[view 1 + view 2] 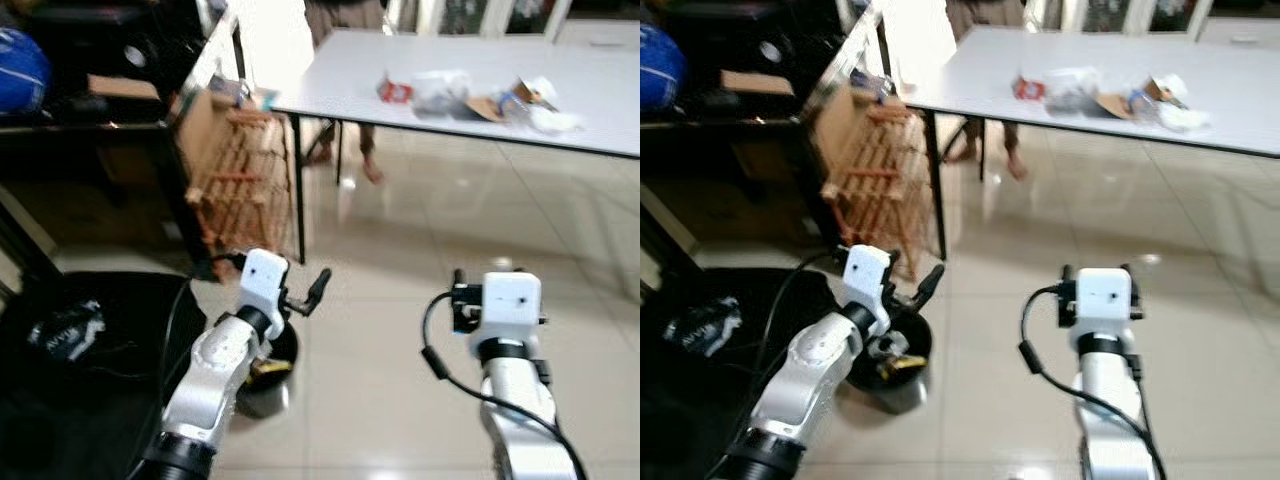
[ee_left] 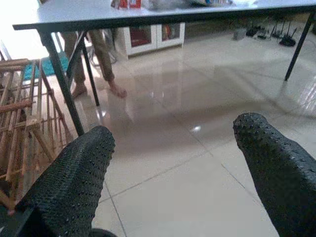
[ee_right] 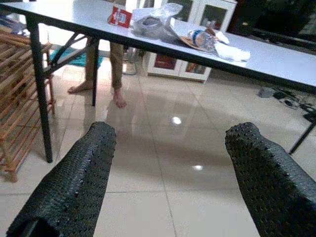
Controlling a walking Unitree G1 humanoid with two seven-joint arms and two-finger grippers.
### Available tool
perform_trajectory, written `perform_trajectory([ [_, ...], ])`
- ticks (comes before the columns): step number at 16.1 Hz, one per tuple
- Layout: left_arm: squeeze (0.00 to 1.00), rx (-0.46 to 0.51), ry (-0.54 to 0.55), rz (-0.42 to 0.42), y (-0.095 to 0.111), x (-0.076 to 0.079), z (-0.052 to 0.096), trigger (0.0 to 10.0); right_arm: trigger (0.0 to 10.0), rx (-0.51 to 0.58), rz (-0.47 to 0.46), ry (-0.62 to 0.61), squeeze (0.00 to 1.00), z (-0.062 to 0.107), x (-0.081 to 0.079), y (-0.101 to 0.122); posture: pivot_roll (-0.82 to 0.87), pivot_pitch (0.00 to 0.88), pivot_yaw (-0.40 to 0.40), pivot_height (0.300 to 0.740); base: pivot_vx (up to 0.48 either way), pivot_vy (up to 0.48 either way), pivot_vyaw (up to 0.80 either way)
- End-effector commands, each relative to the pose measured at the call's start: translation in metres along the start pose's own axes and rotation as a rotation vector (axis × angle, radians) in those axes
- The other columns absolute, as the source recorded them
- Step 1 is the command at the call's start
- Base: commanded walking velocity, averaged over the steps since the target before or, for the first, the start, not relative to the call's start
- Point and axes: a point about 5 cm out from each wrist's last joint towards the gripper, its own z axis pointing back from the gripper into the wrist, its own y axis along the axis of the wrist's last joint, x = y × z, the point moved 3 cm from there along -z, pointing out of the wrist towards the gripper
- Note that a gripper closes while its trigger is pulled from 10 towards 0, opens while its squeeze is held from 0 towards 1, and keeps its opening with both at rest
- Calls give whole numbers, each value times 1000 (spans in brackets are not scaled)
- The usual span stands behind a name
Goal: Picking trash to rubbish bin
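Observation:
Trash lies on the white table (image 1: pixel 340 70) ahead: a red packet (image 1: pixel 395 91), a clear plastic bag (image 1: pixel 440 90), brown cardboard (image 1: pixel 485 108), a plastic bottle (image 3: pixel 200 37) and white tissue (image 1: pixel 555 120). A small black rubbish bin (image 1: pixel 902 375) stands on the floor at lower left, with something yellow inside. My left gripper (image 1: pixel 305 293) is held high, well above the bin's height, pointing forward, open and holding nothing, as the left wrist view (image 2: pixel 173 131) shows. My right gripper (image 3: pixel 173 131) is raised at lower right, open and holding nothing, pointing toward the table, which is well beyond reach.
A person's legs and bare feet (image 1: pixel 372 170) stand behind the table. A wooden rack (image 1: pixel 240 180) leans by the table's left leg (image 1: pixel 299 190). A dark desk with a blue round object (image 1: pixel 20 70) and black bags (image 1: pixel 70 330) crowd the left. Glossy tiled floor (image 1: pixel 430 230) lies ahead.

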Motion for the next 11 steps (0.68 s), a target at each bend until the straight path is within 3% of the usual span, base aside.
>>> perform_trajectory([
  [1, 0, -1, -1, 3, -1, 1, -1, 10000, 10000, 9, 7, -5, 0, -1, 2, 4, -72, 70, 46, 740, 0, -472, 0],
  [11, 0, 1, 2, 0, -2, 1, -4, 10000, 10000, 12, 7, -1, 0, -3, 1, 5, -80, 64, 44, 740, 0, -464, 0],
])
